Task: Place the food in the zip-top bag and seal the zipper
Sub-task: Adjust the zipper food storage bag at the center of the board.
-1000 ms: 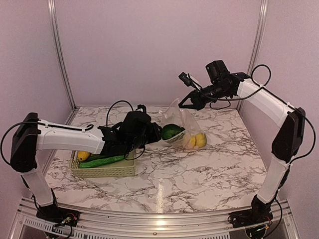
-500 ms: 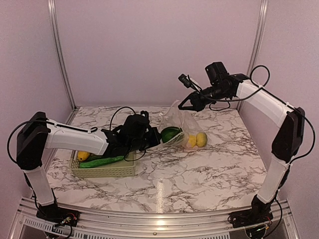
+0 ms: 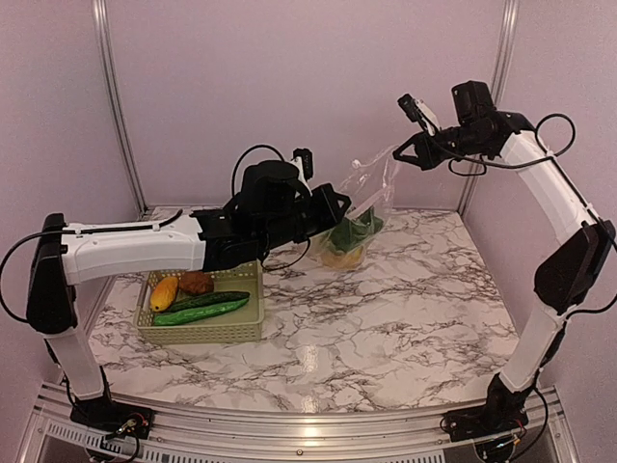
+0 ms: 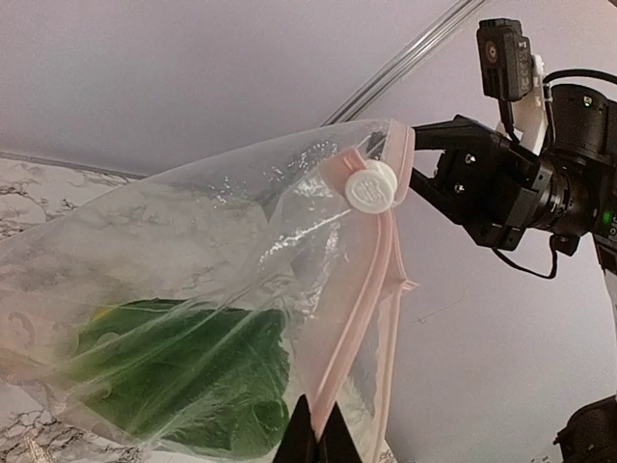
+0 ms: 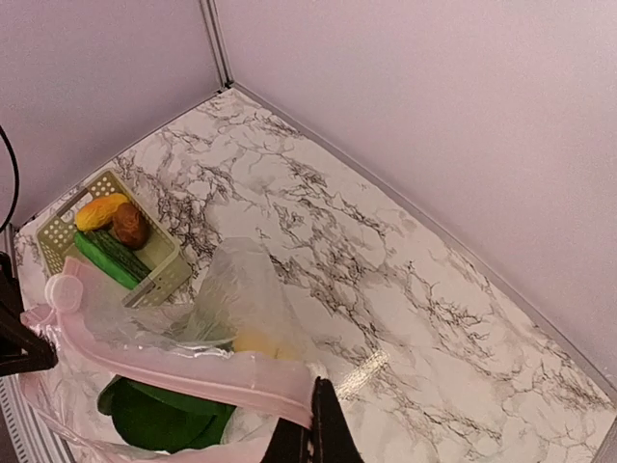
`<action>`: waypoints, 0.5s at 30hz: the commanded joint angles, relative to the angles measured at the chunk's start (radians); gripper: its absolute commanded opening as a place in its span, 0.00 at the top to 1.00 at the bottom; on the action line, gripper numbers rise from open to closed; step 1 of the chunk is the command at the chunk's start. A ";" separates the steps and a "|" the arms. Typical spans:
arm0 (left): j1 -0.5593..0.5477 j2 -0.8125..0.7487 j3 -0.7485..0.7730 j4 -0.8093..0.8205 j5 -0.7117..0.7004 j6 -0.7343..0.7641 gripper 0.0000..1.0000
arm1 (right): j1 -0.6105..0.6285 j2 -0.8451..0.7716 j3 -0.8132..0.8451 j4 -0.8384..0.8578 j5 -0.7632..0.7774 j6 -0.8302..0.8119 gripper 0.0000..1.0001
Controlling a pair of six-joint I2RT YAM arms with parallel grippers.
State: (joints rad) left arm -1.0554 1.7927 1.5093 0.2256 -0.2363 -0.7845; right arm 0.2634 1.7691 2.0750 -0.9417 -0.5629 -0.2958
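One pale green basket (image 3: 246,328) sits by the near left corner of the marble table (image 3: 405,318). It holds four pieces of food. One orange piece (image 3: 164,292) and one brown lump (image 3: 197,283) lie along its far side. Two long green cucumbers (image 3: 204,307) lie side by side in front of them.

Farther back, over the middle of the table toward its far edge, one clear bag (image 3: 364,198) hangs stretched between the two arms. The left gripper (image 4: 310,436) is pinched closed on the pink zipper strip (image 4: 366,289) at the lower end. The right gripper (image 5: 311,429) is clamped on the same strip at the upper end, near the single white slider (image 4: 371,185). Inside are one dark green piece (image 4: 193,376) and at least one yellow fruit (image 5: 255,342). The folds hide any more. Whether the bag's bottom touches the marble cannot be told.
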 commanded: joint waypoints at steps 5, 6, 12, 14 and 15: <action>0.072 0.116 0.021 0.010 0.111 0.028 0.84 | 0.016 -0.014 -0.035 0.023 -0.021 0.024 1.00; 0.073 0.108 0.012 0.020 0.112 0.052 0.82 | 0.016 -0.015 -0.039 0.031 -0.032 0.031 1.00; 0.081 0.053 -0.040 0.017 0.152 0.164 0.66 | 0.099 -0.006 -0.117 0.029 -0.088 -0.005 1.00; 0.081 0.029 -0.068 -0.022 0.137 0.163 0.57 | 0.147 0.004 -0.168 0.021 -0.091 -0.029 1.00; 0.081 0.010 -0.099 -0.025 0.133 0.162 0.55 | 0.167 0.008 -0.189 0.018 -0.097 -0.041 1.00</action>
State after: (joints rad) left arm -0.9752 1.8839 1.4738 0.2352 -0.1089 -0.6731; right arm 0.3386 1.7687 1.9495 -0.9207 -0.6094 -0.2893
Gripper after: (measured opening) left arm 0.400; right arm 0.004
